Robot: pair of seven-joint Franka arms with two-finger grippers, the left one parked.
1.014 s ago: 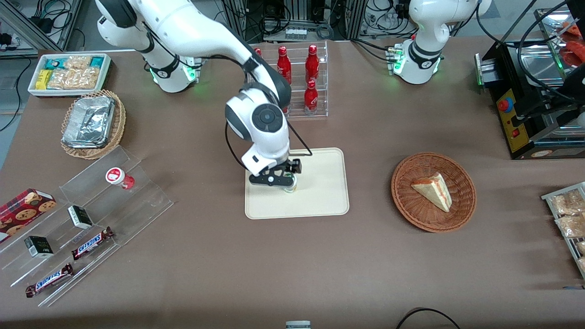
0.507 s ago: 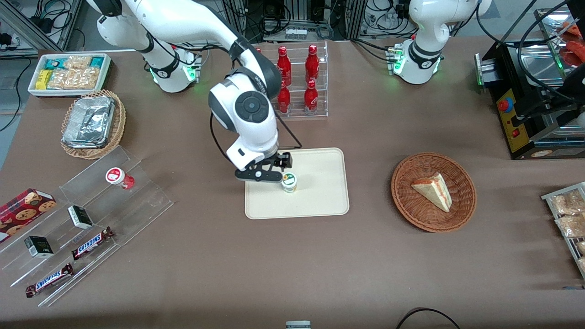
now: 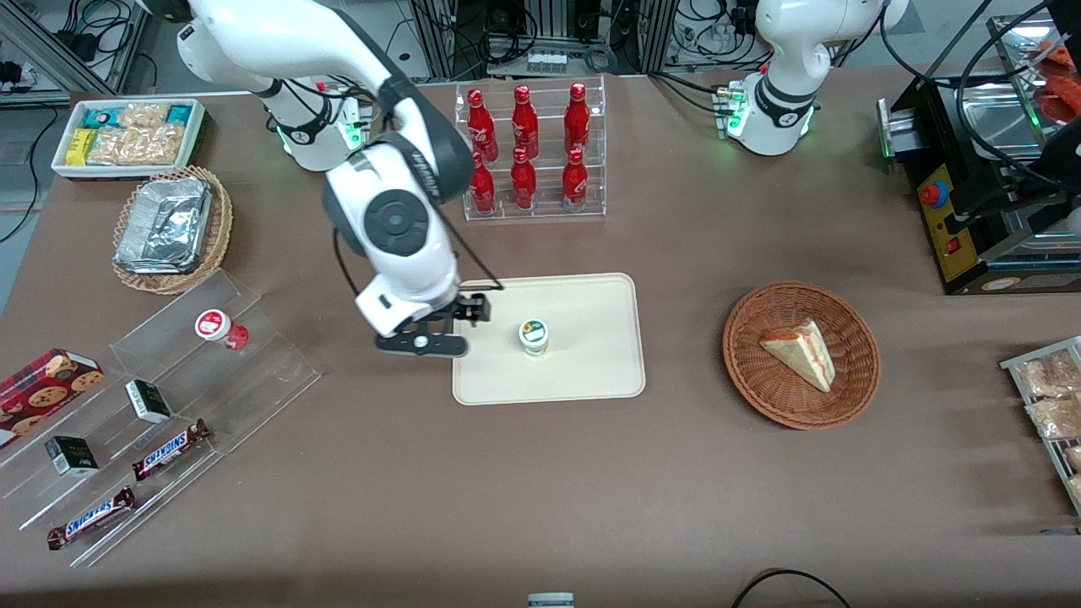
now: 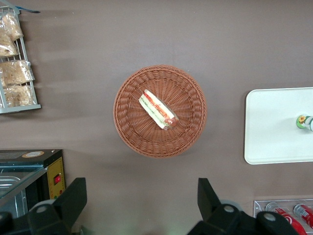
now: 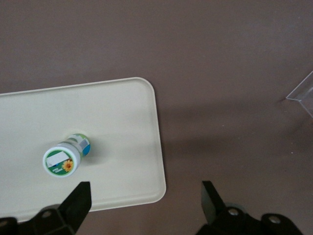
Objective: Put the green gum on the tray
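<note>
The green gum (image 3: 534, 335) stands upright on the cream tray (image 3: 591, 371), near its middle; its white lid carries a green mark. It also shows in the right wrist view (image 5: 64, 157) on the tray (image 5: 122, 122), and in the left wrist view (image 4: 304, 121) on the tray (image 4: 274, 127). My right gripper (image 3: 432, 332) is open and empty, raised above the tray's edge toward the working arm's end of the table, well apart from the gum. In the right wrist view the gripper (image 5: 144, 196) hangs over the tray's corner.
A clear stepped stand (image 3: 169, 380) holds the red gum (image 3: 217, 327), small boxes and chocolate bars. A rack of red bottles (image 3: 528, 152) stands farther from the front camera than the tray. A wicker basket (image 3: 801, 355) with a sandwich lies toward the parked arm's end.
My gripper has let go of the green gum, risen and moved off toward the working arm's end of the table. The gum stays standing on the tray.
</note>
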